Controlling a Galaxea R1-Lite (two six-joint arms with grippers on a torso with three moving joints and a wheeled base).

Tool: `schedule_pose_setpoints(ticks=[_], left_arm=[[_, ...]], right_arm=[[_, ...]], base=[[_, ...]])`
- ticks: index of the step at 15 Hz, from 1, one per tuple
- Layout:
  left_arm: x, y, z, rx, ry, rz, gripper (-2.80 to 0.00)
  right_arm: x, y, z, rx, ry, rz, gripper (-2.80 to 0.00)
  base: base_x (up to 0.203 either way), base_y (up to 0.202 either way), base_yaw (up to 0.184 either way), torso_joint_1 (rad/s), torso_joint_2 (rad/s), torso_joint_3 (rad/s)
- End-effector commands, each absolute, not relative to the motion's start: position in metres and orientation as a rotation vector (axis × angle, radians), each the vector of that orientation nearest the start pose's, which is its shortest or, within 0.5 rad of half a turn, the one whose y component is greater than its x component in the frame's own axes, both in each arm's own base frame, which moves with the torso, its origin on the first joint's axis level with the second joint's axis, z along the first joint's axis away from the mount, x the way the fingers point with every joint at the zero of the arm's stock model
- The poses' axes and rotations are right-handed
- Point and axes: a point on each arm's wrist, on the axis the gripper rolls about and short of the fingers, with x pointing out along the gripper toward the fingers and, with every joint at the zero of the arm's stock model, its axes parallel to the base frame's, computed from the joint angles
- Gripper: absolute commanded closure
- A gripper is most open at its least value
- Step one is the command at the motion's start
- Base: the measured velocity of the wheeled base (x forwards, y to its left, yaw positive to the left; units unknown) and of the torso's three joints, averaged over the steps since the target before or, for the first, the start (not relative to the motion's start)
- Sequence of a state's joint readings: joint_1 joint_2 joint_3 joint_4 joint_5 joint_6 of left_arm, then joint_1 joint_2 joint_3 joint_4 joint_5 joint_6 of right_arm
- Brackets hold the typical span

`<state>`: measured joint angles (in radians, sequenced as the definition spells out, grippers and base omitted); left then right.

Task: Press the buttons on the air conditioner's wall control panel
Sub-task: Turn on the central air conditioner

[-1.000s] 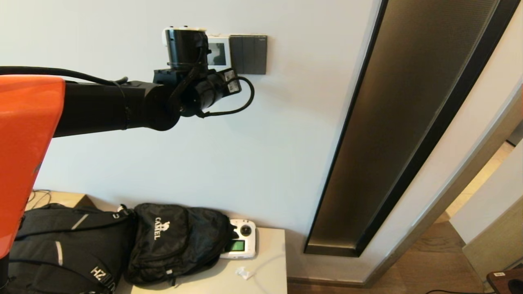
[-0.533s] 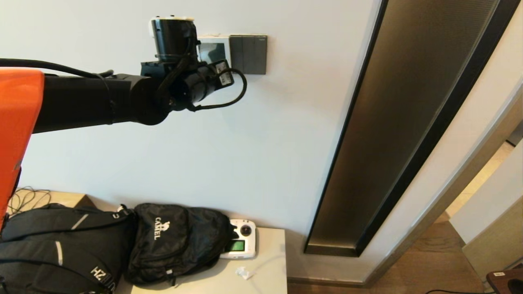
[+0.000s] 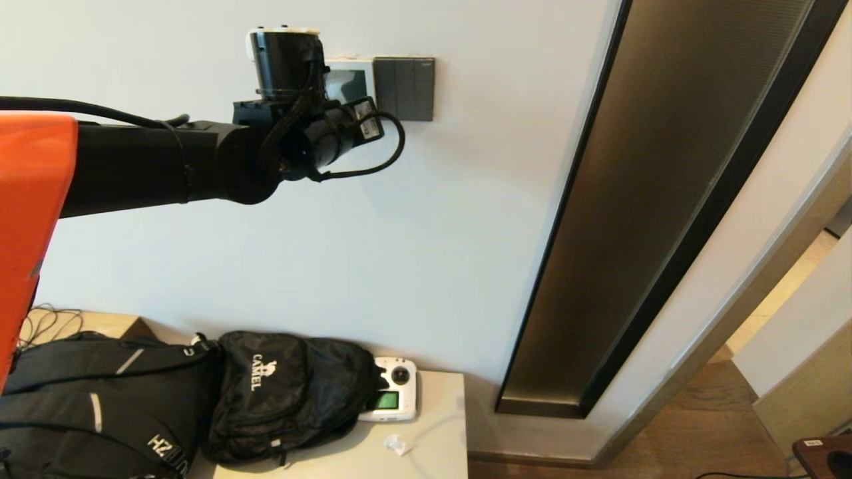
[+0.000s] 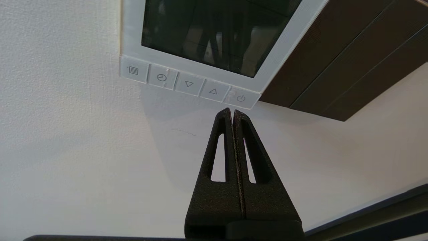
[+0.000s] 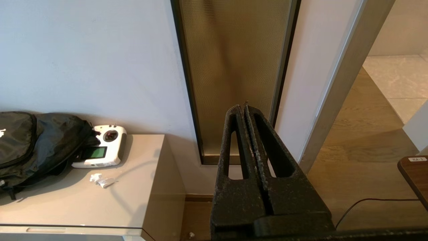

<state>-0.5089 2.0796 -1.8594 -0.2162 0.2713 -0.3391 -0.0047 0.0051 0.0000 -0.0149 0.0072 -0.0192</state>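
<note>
The white wall control panel (image 3: 349,80) has a dark screen and a row of buttons along one edge. In the left wrist view the panel (image 4: 133,40) shows menu, clock, down, up (image 4: 213,91) and power (image 4: 240,98) buttons. My left gripper (image 4: 232,112) is shut and empty, its tips at the wall just below the power button's edge. In the head view my left arm (image 3: 286,66) covers the panel's left side and hides the fingers. My right gripper (image 5: 243,108) is shut and empty, parked low and out of the head view.
A dark grey switch plate (image 3: 404,88) adjoins the panel on the right. A tall dark-framed glass strip (image 3: 665,199) runs down the wall. Below, a cabinet (image 3: 432,439) holds black backpacks (image 3: 286,392) and a white remote controller (image 3: 393,398).
My left arm has moved left and slightly up along the wall, uncovering more of the panel's screen. Over the last half second it has shifted only slightly right.
</note>
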Motion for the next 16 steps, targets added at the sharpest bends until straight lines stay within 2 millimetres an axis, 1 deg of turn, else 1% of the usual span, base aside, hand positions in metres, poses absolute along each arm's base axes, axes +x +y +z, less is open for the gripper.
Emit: schedule_pose_setpoints(ticks=[1,9,14,16], left_arm=[[0.3838,-0.2065,0.2961,-0.337,0.044,-0.23,0.0],[0.3806,-0.2048,0.3014,-0.345,0.033,-0.232,0.0],[0.3797,-0.205,0.3009,-0.342,0.036,-0.233,0.0],[0.3813,-0.2076,0.2966,-0.335,0.046,-0.234,0.0]], right_arm=[[-0.0225,0.0003,0.0772,-0.02,-0.011,0.003,0.0],[-0.0225,0.0003,0.0772,-0.02,-0.011,0.003,0.0],[-0.0225,0.0003,0.0772,-0.02,-0.011,0.003,0.0],[-0.0224,0.0003,0.0772,-0.02,-0.01,0.003,0.0]], base=[[0.0,0.0,0.0,0.0,0.0,0.0],[0.0,0.0,0.0,0.0,0.0,0.0],[0.0,0.0,0.0,0.0,0.0,0.0],[0.0,0.0,0.0,0.0,0.0,0.0]])
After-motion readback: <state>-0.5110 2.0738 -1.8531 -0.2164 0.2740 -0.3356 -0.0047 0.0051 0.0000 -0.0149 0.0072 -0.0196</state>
